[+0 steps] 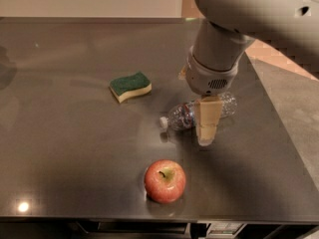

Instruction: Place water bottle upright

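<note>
Gripper [205, 137] over water bottle [181, 116] lying sideways

The table [60, 148] is dark grey-brown with a dull sheen and a few pale reflections. The bottle [180, 116] is clear and ribbed, with a white cap [163, 122]; its label band is mostly hidden. The end effector [207, 133], cardboard-tan, hangs over the bottle's middle, below a light grey arm [219, 49]. The sponge [130, 86] is dark green on top and pale yellow beneath. The apple [165, 180] is red, yellow-green round its stem. The floor [294, 108] at the right is grey.
</note>
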